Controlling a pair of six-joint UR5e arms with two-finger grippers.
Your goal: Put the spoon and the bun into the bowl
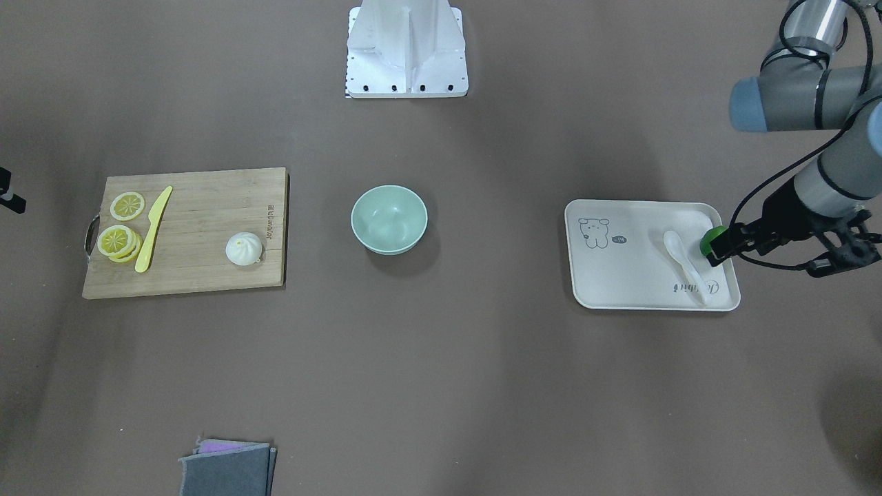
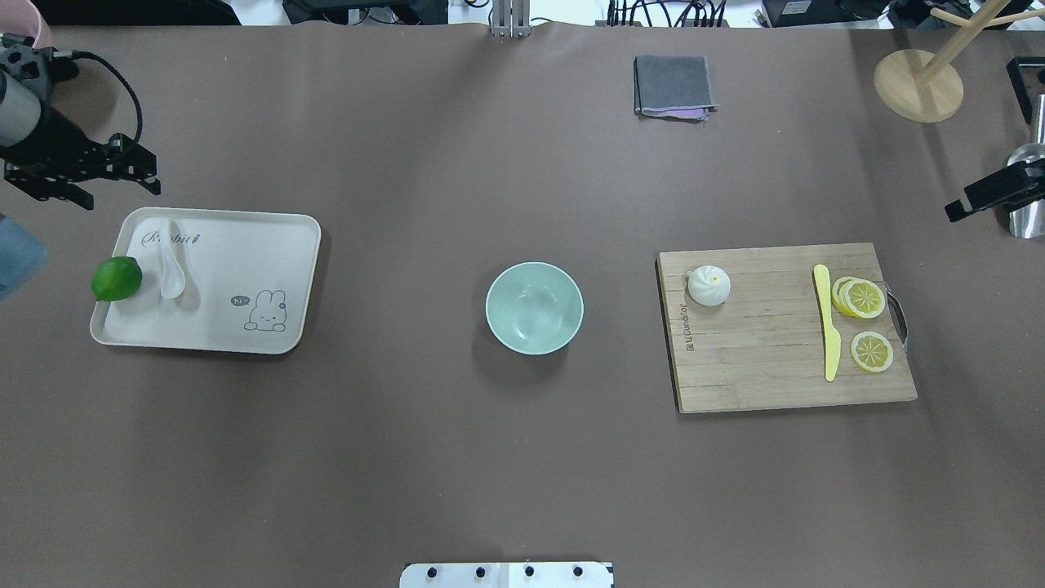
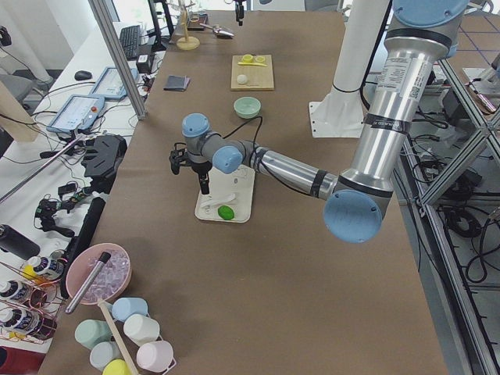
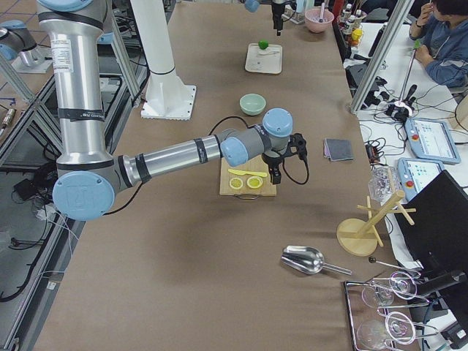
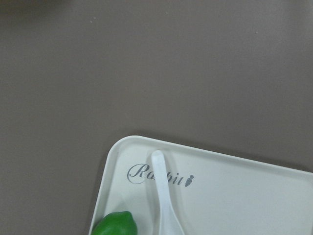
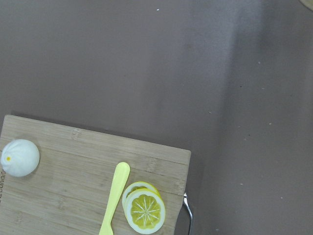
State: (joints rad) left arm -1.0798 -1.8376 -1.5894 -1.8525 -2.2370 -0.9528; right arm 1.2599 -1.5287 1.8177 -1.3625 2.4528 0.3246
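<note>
The white spoon (image 2: 171,269) lies on the cream tray (image 2: 245,245) at the table's left, next to a green lime (image 2: 117,278). It also shows in the left wrist view (image 5: 164,205). The white bun (image 2: 709,287) sits on the wooden cutting board (image 2: 759,359) at the right. The mint-green bowl (image 2: 534,307) stands empty in the middle. My left gripper (image 2: 121,196) hovers open and empty above the tray's far left corner. My right gripper (image 2: 992,193) is at the right edge beyond the board, mostly cut off; it is open and empty.
A yellow plastic knife (image 2: 826,327) and lemon slices (image 2: 861,298) lie on the board. A folded grey cloth (image 2: 672,86) lies at the far side. A wooden stand (image 2: 918,82) and a metal scoop (image 2: 1029,196) are at the far right.
</note>
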